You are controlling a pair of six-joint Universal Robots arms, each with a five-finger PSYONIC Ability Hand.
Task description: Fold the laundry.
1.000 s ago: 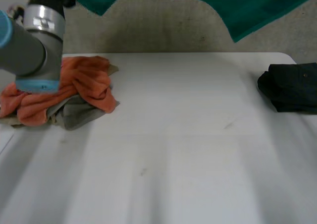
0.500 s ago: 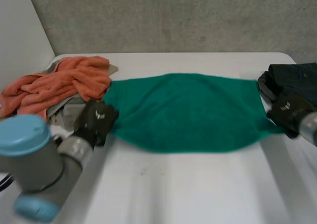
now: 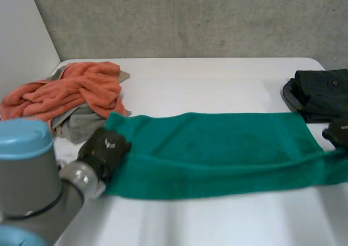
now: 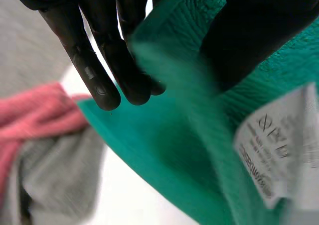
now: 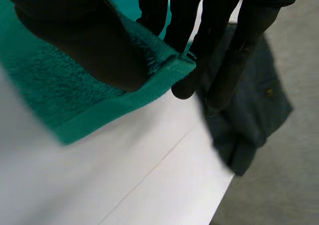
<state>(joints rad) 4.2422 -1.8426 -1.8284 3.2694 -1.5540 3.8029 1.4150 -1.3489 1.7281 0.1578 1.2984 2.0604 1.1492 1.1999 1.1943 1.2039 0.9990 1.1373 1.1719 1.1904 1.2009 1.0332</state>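
An orange towel lies heaped on a grey cloth. The left hand pinches the green towel by its left end, near a white tag whose print is unreadable. The towel stretches across the table. The right hand pinches its right corner beside a dark garment.

Green towel, orange cloth

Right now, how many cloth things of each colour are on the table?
Green: 1, the green towel
Orange: 1, the orange towel
Grey: 1, the grey cloth partly under the orange towel
Dark: 1, the dark garment at the table's right edge
Total: 4
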